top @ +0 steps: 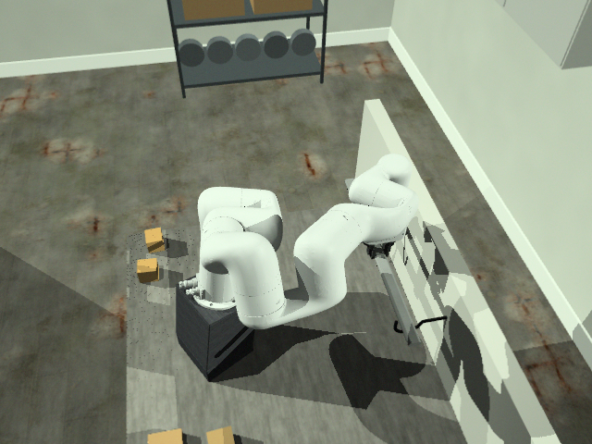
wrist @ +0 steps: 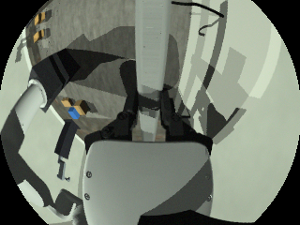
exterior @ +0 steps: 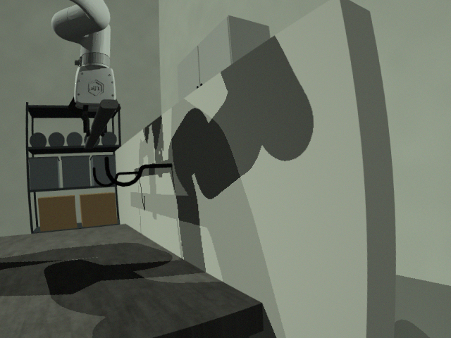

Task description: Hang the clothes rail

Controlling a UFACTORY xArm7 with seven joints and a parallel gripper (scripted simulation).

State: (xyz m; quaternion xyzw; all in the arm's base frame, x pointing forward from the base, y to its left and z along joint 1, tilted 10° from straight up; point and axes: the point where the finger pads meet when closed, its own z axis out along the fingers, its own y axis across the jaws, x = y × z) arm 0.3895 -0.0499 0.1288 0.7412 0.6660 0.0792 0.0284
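Gripping the clothes rail (top: 398,296) firmly, our gripper (exterior: 95,120) holds it above the black wall hooks (exterior: 109,178), beside the panel. We judge that lowering misaligned could miss one hook, so the rail drops on release.

- You're in a storeroom or workshop: stained concrete floor (top: 95,157) and plain pale walls (top: 501,95).
- A dark metal shelf rack (top: 180,71) holds cardboard boxes (top: 213,8) and grey cylinders (top: 247,47).
- Small boxes (top: 154,239) lie loose on the floor.
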